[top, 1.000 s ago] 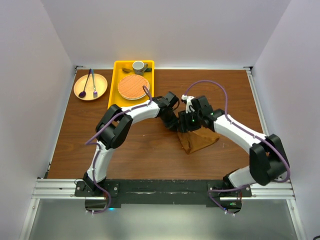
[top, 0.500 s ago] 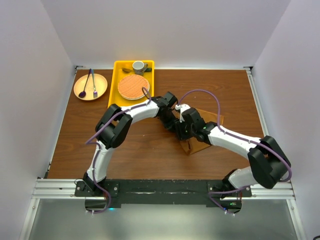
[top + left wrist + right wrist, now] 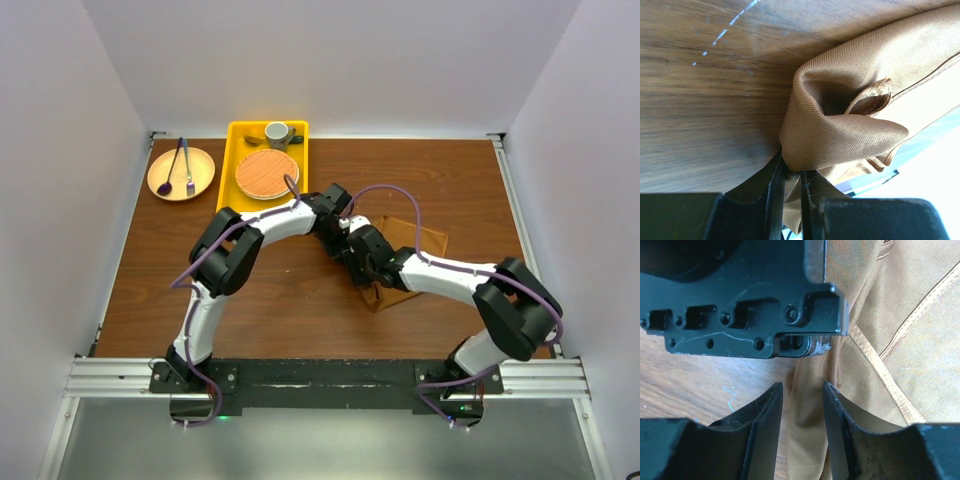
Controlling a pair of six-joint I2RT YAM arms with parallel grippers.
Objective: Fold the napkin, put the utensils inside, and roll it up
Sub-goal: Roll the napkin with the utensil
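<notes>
Pinching a bunched fold of the napkin (image 3: 840,135), my left gripper (image 3: 792,176) has its 2 fingers clenched on the cloth at the napkin's left corner, low over the table (image 3: 700,100). Seen from above, the napkin (image 3: 415,240) is a folded rust-brown patch right of the table's middle, flat except at that raised corner. Its bulk spreads away to the right of my 2 grippers, which meet tip to tip at the corner.

My right gripper (image 3: 802,407) reaches in over the cloth from the right. Its wrist view shows the jaws parted, astride a ridge of cloth just beside my left gripper's black body. A sliver of wood shows between 1 finger and the cloth, so I judge it is not gripping. A stitched hem (image 3: 890,385) runs diagonally across the flat layer beyond.

Both grippers are equally near, but only the left has hold. I judge that the next fold would carry this corner rightward across the cloth. No pale spoon shows in any view.
</notes>
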